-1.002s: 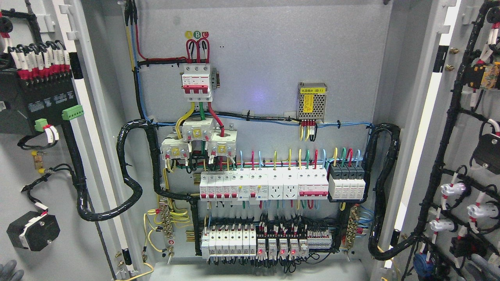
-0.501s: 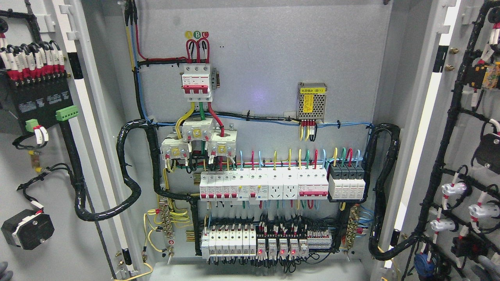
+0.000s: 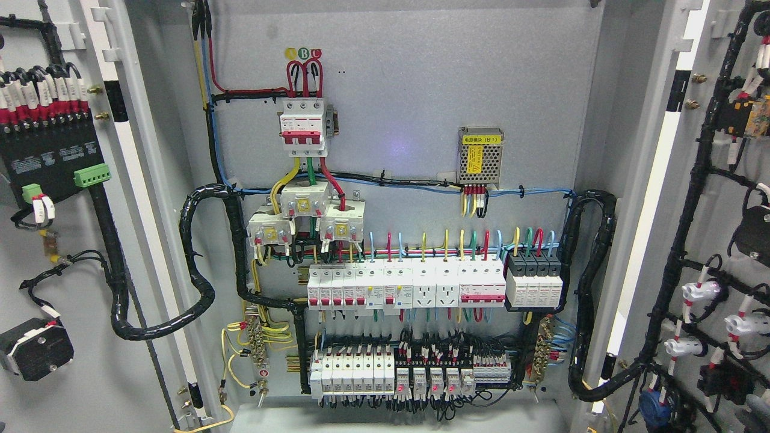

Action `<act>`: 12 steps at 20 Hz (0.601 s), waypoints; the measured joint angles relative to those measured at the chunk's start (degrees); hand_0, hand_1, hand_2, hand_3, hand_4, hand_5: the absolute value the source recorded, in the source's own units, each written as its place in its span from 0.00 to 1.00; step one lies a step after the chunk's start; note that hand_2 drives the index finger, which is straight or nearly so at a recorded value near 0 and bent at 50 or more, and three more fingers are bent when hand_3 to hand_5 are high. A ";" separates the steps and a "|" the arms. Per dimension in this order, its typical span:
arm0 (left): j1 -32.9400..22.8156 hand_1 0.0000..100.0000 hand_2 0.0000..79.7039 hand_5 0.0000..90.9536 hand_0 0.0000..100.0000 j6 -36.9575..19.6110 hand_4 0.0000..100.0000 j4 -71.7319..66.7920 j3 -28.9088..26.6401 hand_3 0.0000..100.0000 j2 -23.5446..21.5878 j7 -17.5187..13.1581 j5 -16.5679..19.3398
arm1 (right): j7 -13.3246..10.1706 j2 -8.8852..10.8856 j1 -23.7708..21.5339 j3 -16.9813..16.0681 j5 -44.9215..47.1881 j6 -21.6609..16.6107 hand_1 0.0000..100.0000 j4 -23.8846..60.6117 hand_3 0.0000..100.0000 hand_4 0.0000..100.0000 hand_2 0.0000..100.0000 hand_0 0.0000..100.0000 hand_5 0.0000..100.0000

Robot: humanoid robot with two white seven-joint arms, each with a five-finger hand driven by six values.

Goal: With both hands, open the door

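Observation:
The grey cabinet's two doors both stand swung wide. The left door (image 3: 54,373) shows its inner face at the picture's left, carrying a black terminal block (image 3: 51,162) and a black round part (image 3: 33,349). The right door (image 3: 716,204) fills the right edge with black wiring harness (image 3: 692,180) and white lamp backs (image 3: 698,291). No left hand shows. A grey sliver at the bottom right corner, seemingly my right hand (image 3: 759,421), lies low on the right door; its grasp cannot be made out.
Inside, the back panel (image 3: 409,90) holds a red-and-white main breaker (image 3: 304,126), a mesh power supply (image 3: 480,156), rows of white breakers (image 3: 406,287) and relays with red lights (image 3: 424,382). Thick black cable loops (image 3: 198,288) run from each door into the cabinet.
Both doors have swung further outward; parts on the left door drifted left, those on the right door drifted right. The left hand slid out of the lower left corner, and the grey shape at the lower right shrank.

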State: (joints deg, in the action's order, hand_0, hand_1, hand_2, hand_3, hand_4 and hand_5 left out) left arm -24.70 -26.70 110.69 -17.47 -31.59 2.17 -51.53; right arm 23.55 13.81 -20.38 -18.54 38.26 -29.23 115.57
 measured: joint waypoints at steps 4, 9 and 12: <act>0.05 0.00 0.00 0.00 0.00 0.07 0.00 -0.66 -0.48 0.00 -0.32 -0.02 -0.46 | 0.00 0.06 -0.01 -0.70 0.17 -0.01 0.00 -0.20 0.00 0.00 0.00 0.19 0.00; 0.11 0.00 0.00 0.00 0.00 0.81 0.00 -1.62 -0.89 0.00 -0.56 -0.18 -1.01 | 0.00 0.15 -0.06 -1.46 0.26 -0.01 0.00 -0.34 0.00 0.00 0.00 0.19 0.00; 0.20 0.00 0.00 0.00 0.00 1.06 0.00 -2.20 -1.09 0.00 -0.67 -0.16 -1.29 | 0.00 0.20 -0.25 -1.88 0.29 -0.01 0.00 -0.36 0.00 0.00 0.00 0.19 0.00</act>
State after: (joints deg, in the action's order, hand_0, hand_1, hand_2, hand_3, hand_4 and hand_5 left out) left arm -24.50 -25.64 108.50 -18.56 -32.26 2.01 -52.82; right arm 23.55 14.01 -20.63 -20.41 38.54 -29.23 115.21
